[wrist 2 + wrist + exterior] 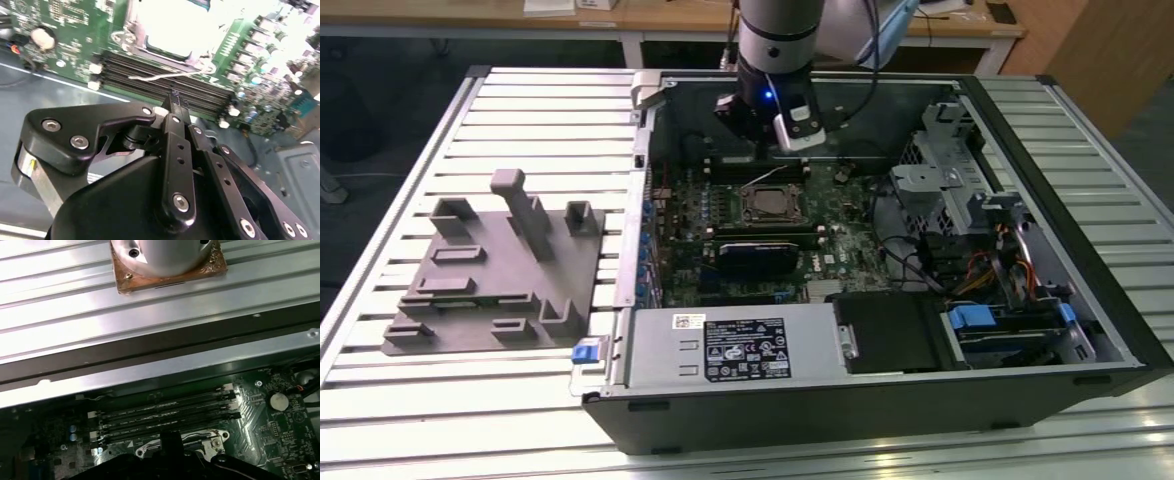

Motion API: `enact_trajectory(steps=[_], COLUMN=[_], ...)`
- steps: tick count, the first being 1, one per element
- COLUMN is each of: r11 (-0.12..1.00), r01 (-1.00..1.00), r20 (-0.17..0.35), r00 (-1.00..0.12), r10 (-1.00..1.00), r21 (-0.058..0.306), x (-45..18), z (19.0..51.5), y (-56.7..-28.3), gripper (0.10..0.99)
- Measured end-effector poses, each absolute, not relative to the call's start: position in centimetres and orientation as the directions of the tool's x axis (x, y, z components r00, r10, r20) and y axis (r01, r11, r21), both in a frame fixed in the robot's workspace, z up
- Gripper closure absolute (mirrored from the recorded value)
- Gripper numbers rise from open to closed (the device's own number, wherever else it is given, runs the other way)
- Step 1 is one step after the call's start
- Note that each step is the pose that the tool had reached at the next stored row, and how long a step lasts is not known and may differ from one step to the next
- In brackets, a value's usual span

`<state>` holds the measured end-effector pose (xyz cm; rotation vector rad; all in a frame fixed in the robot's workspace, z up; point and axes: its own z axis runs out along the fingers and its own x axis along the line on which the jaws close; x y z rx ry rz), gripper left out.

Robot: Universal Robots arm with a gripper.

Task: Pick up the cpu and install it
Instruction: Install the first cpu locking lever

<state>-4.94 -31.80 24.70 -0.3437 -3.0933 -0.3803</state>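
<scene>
Silver-grey cylindrical arm (781,25) with black wrist band and blue indicator light; matte black gripper (175,102) linkage plates fastened by silver socket-head screws; narrow black fingers (176,120) pressed together.

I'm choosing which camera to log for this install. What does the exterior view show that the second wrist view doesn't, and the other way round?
Exterior view alone: the whole open computer case, the grey plastic tray on the slatted table at the exterior view's left, and the arm reaching down into the case.

Second wrist view alone: the gripper up close, fingers together, holding nothing visible.

Both: the green motherboard, the socket frame with its wire lever, and the memory slots.
</scene>
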Motion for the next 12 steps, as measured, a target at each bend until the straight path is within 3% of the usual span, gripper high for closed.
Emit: enact_trajectory(steps=[12], r11=[0.947], r01=[0.218], r20=[0.032], r00=[-0.976], r10=[0.217], r21=[0.237], x=[-3.3], z=[24.6], y=[-31.8], gripper=[0.98])
